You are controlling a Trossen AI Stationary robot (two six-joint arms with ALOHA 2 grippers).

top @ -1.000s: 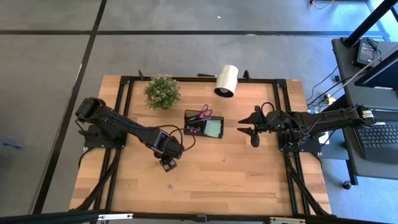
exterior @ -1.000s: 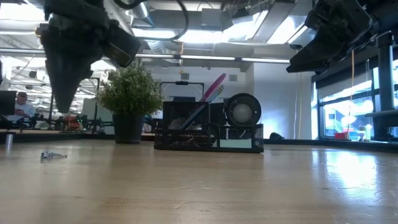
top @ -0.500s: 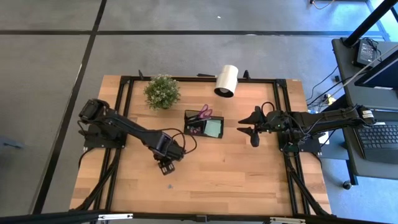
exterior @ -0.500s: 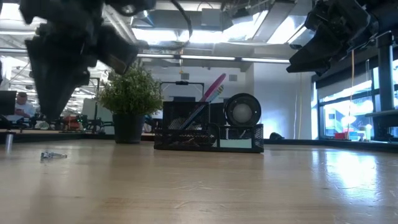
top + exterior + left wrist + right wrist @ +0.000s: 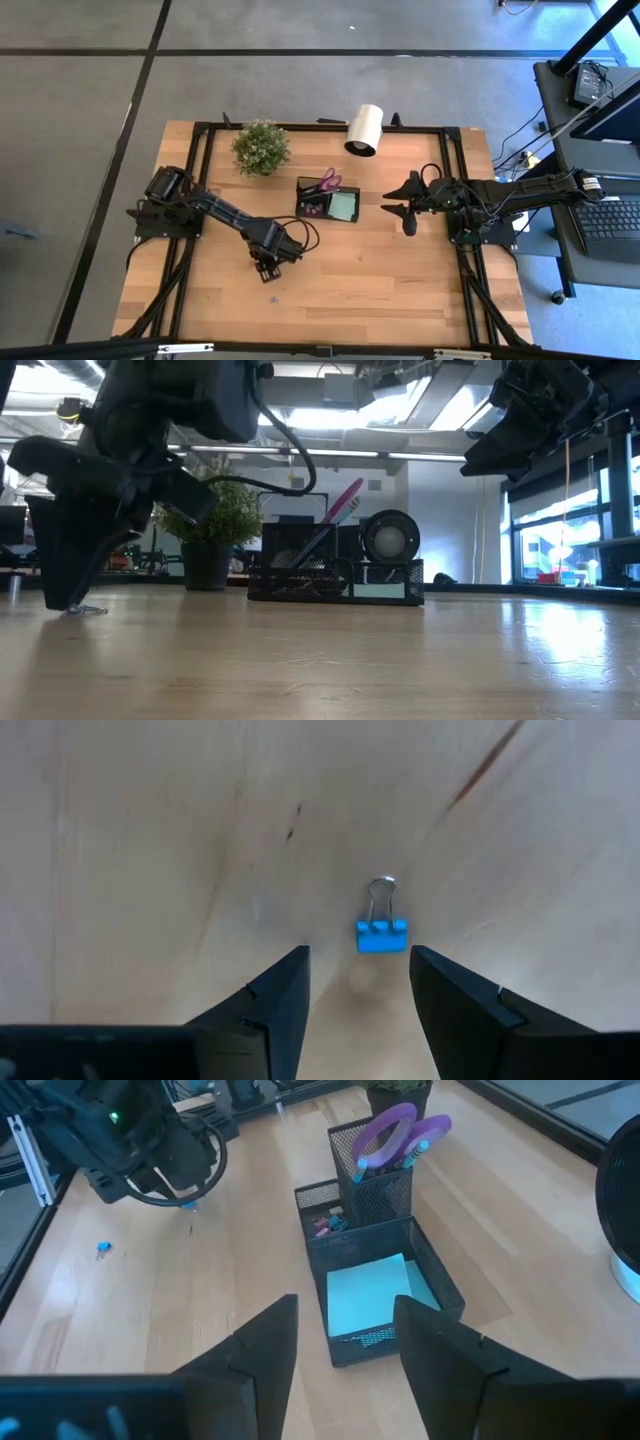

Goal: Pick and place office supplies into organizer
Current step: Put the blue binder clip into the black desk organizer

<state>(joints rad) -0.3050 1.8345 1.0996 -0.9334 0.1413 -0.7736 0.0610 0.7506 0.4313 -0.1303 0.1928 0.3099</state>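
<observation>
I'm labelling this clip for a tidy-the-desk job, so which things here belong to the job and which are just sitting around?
Job:
- blue clip on the table, ahead of the open left gripper
- organizer
- scissors in its tall compartment
- sticky pad in its low compartment

Just there:
- plant
- white roll
- right gripper, idle beside the organizer

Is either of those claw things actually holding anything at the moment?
No. The left gripper is open just short of a blue binder clip on the table; the right gripper is open and empty.
</observation>
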